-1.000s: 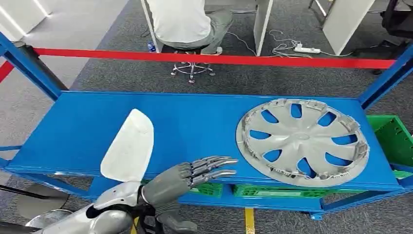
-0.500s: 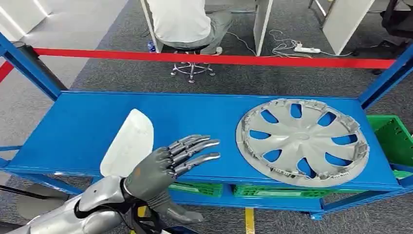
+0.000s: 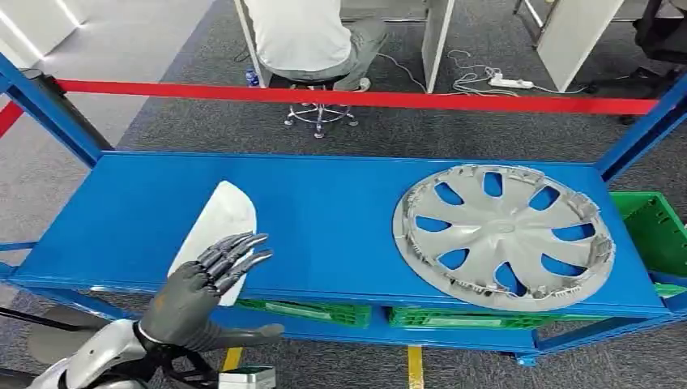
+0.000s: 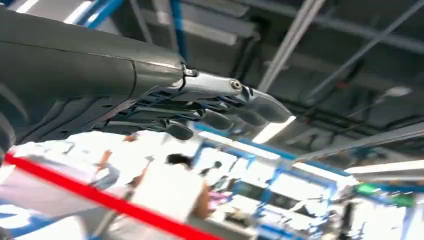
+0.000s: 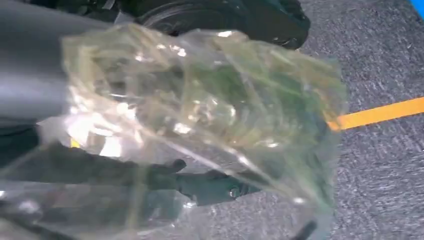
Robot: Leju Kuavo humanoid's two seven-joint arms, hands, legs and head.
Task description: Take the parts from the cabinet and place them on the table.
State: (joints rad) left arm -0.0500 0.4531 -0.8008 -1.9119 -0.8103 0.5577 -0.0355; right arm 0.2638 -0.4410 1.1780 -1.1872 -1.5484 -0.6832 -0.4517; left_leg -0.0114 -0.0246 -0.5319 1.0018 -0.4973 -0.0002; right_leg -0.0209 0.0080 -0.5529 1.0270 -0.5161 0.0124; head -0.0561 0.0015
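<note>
Left robot hand (image 3: 202, 279) lower left of frame, fingers spread, empty, over white panel (image 3: 217, 229) on blue desk (image 3: 324, 211). Hubcap (image 3: 502, 235) right of center. Right robot hand (image 5: 30, 90) holds crumpled clear plastic bag (image 5: 200, 110).

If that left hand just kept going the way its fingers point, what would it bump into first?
Probably nothing at once: the left hand points up and right over the blue shelf. The white part lies just beside that line; depth is unclear.
</note>
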